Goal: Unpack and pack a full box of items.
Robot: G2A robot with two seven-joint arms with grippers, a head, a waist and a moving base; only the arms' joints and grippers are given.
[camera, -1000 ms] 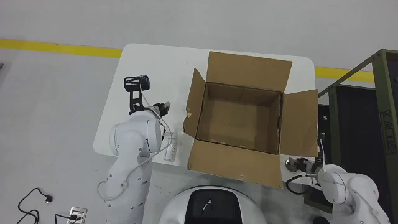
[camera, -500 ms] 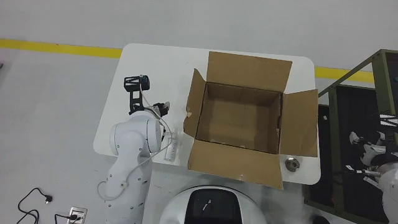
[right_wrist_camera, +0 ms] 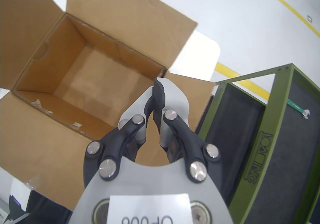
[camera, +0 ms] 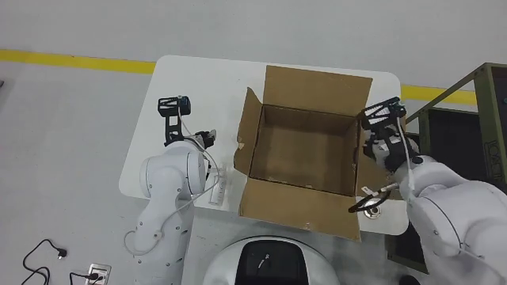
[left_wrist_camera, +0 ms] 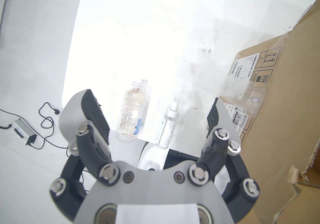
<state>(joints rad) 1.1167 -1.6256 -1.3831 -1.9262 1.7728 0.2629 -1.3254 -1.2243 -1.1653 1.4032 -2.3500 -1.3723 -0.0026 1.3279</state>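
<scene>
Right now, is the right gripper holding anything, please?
No, the right gripper is shut tight with nothing clamped in it.

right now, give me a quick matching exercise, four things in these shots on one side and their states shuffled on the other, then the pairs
Things:
1 cardboard box
2 left gripper
3 right gripper
4 clear bottle

States:
a jaws pressed together
b lying on the table
c flaps folded outward
d jaws wide apart

Pairs: 1-c; 2-d; 3-a; 4-b
</scene>
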